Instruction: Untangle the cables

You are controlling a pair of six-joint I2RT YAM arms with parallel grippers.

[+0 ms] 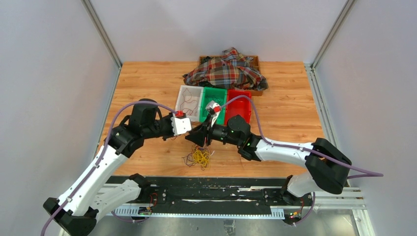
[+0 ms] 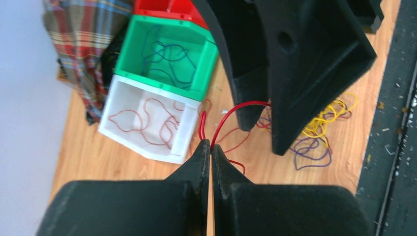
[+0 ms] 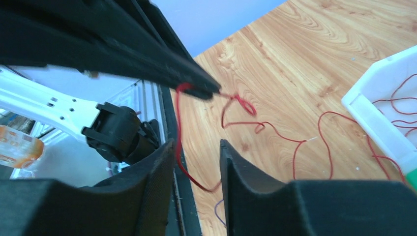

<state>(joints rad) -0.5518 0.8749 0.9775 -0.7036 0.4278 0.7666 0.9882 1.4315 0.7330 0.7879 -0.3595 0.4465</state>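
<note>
Red wire (image 2: 241, 104) is pinched in the left gripper (image 2: 210, 147), whose fingers are pressed together at the lower centre of the left wrist view. It arcs across to the right gripper (image 3: 196, 145), whose fingers stand spread with the wire running between them. Yellow wires (image 1: 200, 156) lie tangled on the wooden table (image 1: 147, 83), at the lower centre of the top view. At upper left in the left wrist view, a white bin (image 2: 142, 147) touches a green bin (image 2: 157, 86).

One camera looks down from high behind me toward the light wooden tabletop's (image 1: 147, 83) far edge; my close wrist cameras both see the white plastic bin (image 2: 191, 130).
</note>
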